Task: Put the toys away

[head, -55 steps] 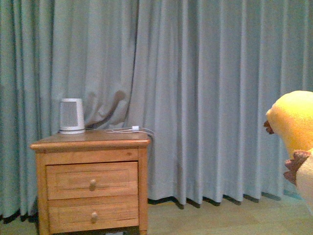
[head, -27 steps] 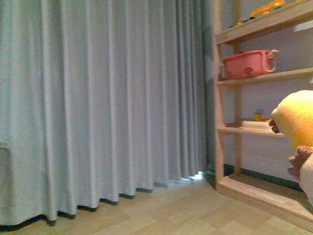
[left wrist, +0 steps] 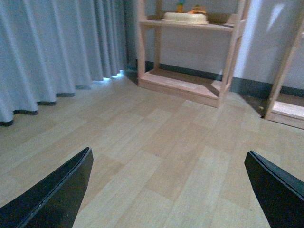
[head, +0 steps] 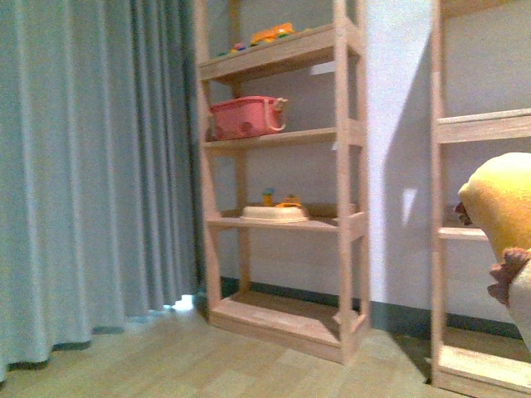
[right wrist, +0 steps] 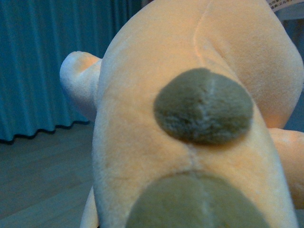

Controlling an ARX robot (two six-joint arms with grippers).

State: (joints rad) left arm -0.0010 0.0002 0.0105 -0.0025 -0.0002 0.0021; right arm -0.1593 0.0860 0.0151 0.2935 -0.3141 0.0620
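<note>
Plush animal (head: 503, 201) — soft, rounded, orange-yellow — sits at your front view's right edge. Left gripper (left wrist: 168, 152) hovers over pale plank floor (left wrist: 142, 114), black fingers (left wrist: 57, 190) spread wide; right gripper holds the plush animal.

A grey-blue curtain (head: 83, 166) hangs in deep folds on the left, down to a floor (head: 207, 365) of pale wood-look planks. A strip of daylight (head: 178, 304) shows under its hem near the corner. Beside it, against a white wall (head: 390, 124) with a dark baseboard (head: 398, 319), stands an open shelf unit (head: 344, 166) of light wood (four boards in view, the lowest just above the floor). Small bright toys (head: 272, 35) sit on the top board, a pink basket (head: 245, 118) on the second and a cream tray (head: 274, 214) on the third. A second unit (head: 437, 207) stands just to the right, with bare wall between them, where a patch of light (head: 408, 207) falls.
</note>
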